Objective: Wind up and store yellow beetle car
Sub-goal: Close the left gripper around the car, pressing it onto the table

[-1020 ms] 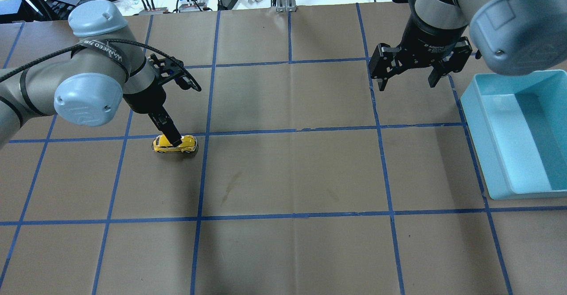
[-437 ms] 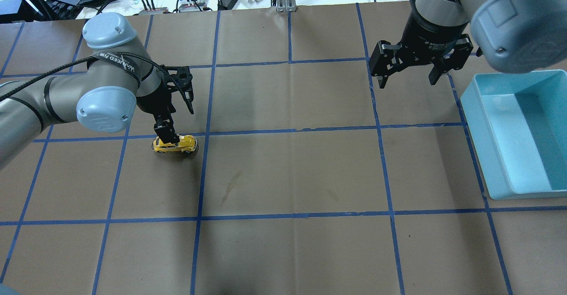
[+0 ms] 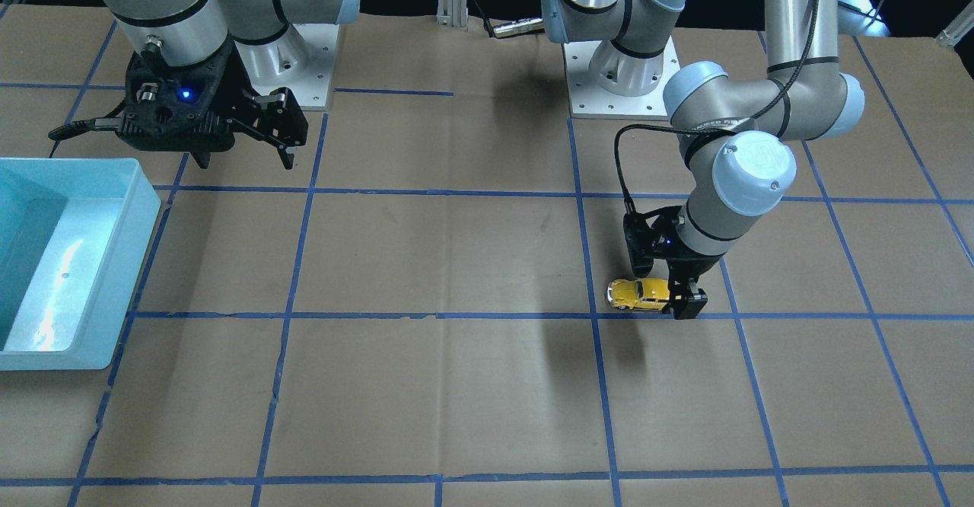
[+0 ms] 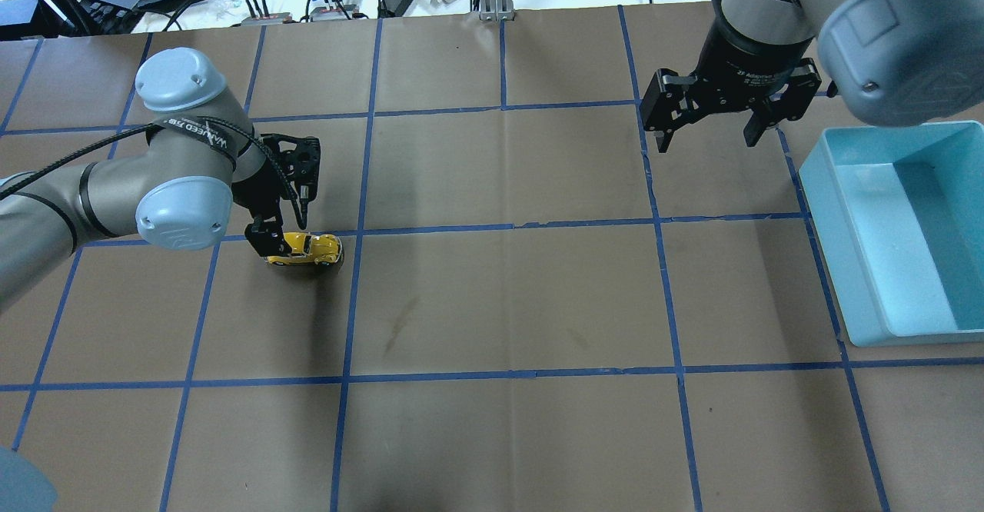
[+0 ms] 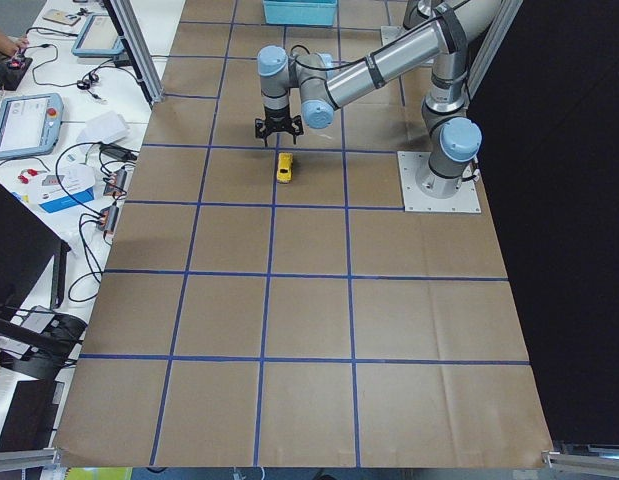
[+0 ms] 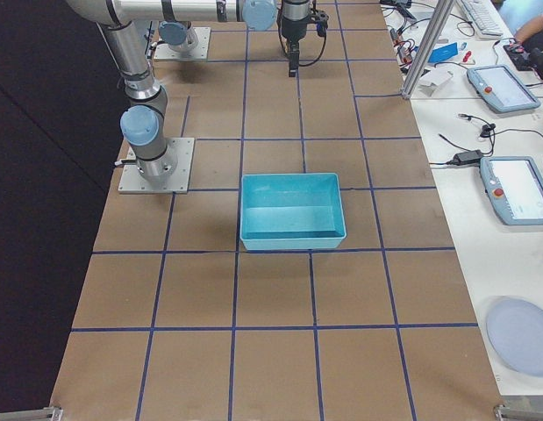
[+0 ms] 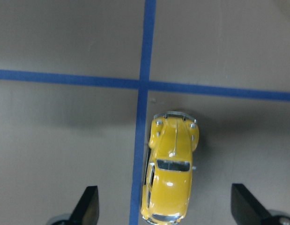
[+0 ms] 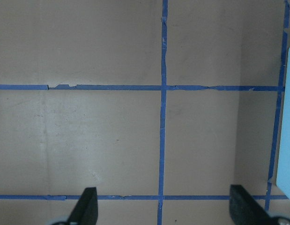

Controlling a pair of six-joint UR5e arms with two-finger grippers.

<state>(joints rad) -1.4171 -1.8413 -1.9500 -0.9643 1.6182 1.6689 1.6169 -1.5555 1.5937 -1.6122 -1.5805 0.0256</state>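
Out from the robot's edge of the counter, in front of the left arm's base and well clear of every edge and corner, the yellow beetle car sits on its wheels. It lies along a strip of blue tape, one flank overlapping it, with its nose towards a crossing of two tape lines and towards the counter's right end.

The left pincer points straight down over the rear half of the car. Its two fingers stand wide apart, one on each side of the body, and the wrist view shows bare counter between each finger and the paint, so nothing is gripped.

The right pincer hangs above the counter nearer the operators' edge, also spread wide and holding nothing; its wrist view shows only brown paper, tape and the edge of the bin below. Just beside it, towards the right end, sits a light blue bin, with no car inside. Car and bin are well apart.
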